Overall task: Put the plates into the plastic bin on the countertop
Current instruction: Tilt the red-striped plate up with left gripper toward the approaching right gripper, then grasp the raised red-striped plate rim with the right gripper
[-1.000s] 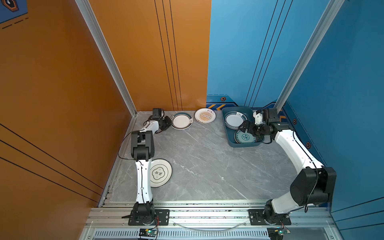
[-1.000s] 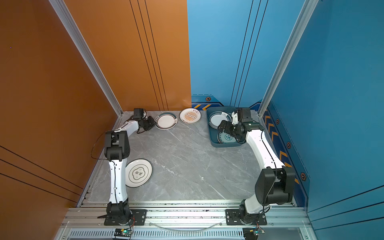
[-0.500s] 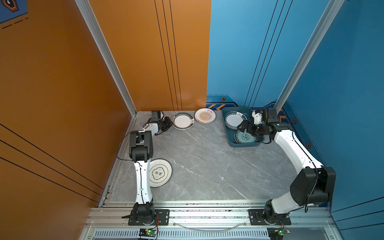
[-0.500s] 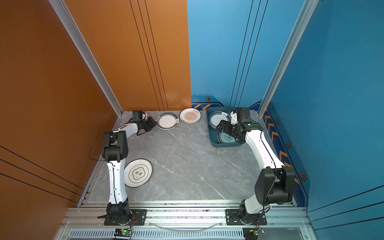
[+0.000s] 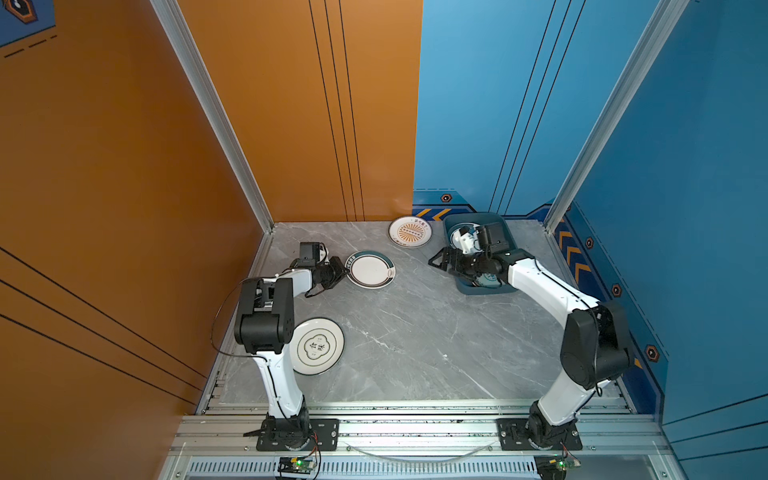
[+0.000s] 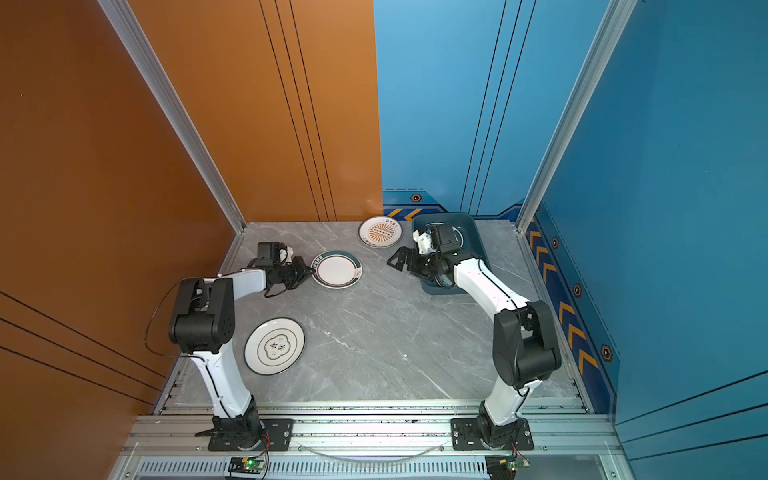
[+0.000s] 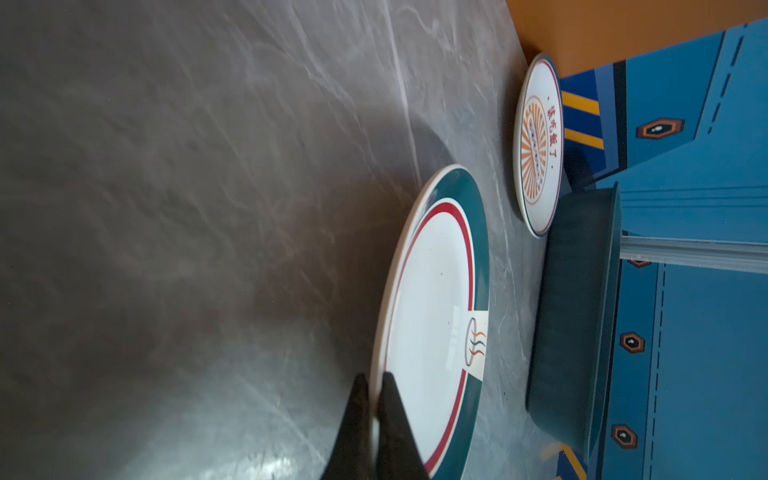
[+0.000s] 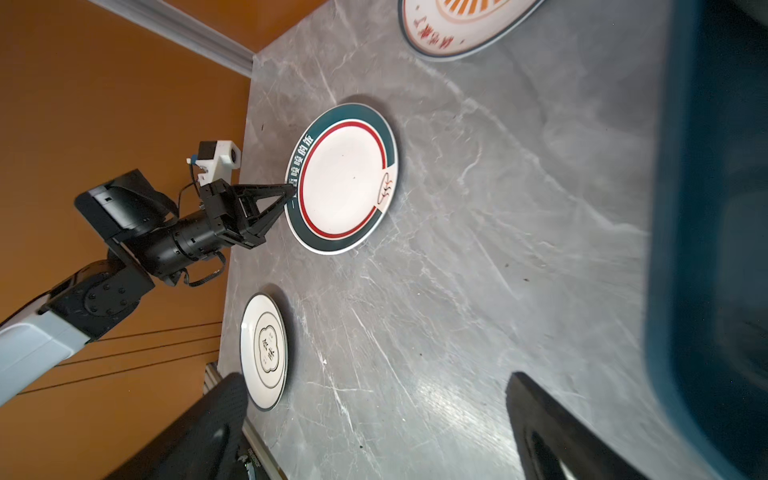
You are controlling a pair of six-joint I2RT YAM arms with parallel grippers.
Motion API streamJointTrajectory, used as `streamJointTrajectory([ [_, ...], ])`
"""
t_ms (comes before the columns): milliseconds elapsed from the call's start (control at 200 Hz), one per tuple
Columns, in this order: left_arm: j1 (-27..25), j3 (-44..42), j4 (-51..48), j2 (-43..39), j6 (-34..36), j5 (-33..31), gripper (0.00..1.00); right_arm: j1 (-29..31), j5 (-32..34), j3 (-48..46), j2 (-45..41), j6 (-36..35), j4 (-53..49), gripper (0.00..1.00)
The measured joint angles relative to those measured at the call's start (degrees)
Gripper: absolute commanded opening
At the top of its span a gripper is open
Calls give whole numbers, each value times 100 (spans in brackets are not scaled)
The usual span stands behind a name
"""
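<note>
Left gripper (image 7: 374, 384) pinches the rim of the green-rimmed plate (image 5: 370, 269); right gripper (image 5: 435, 259) is spread wide and holds nothing.
The green-rimmed plate is far-left on the countertop (image 5: 415, 332), with white rim characters ending "的饭" and a steaming-bowl logo on a cream tab; lifted or flat, can't tell. The sunburst plate (image 5: 410, 232) is at the far edge, red "该吃饭了", just beside the plastic bin (image 5: 486, 289) in the far-right corner. The cream plate (image 5: 318, 345) is by the left edge, its centre reads "食味", partly under the left arm. Right gripper tips reach past the bin's left wall, over the countertop. The bin holds a dark-rimmed white plate (image 5: 456, 229) and a teal plate (image 5: 487, 281), both mostly hidden. Bare slab lies between the green-rimmed plate and the bin, and across the near-right.
</note>
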Motion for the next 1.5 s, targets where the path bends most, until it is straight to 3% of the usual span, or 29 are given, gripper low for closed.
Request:
streamJointTrajectory([
  [391, -286, -358, 76, -1517, -197, 315, 0, 485, -221, -116, 846, 533, 992, 98],
  [776, -828, -358, -22, -1609, -219, 304, 0, 501, -374, -293, 846, 953, 1939, 94],
  [1116, -1449, -354, -39, -1648, -417, 243, 0, 474, -367, -267, 846, 1207, 2065, 45],
  [1247, -1445, -358, -122, -1711, -472, 140, 0, 428, -522, -227, 833, 1357, 2179, 24],
  [1357, -1432, -358, -201, -1711, -535, 92, 0, 372, -726, -168, 732, 1539, 2345, 0],
  [1502, -1440, -345, -118, -1731, -533, 146, 3, 343, -695, -149, 605, 1624, 2308, 0],
])
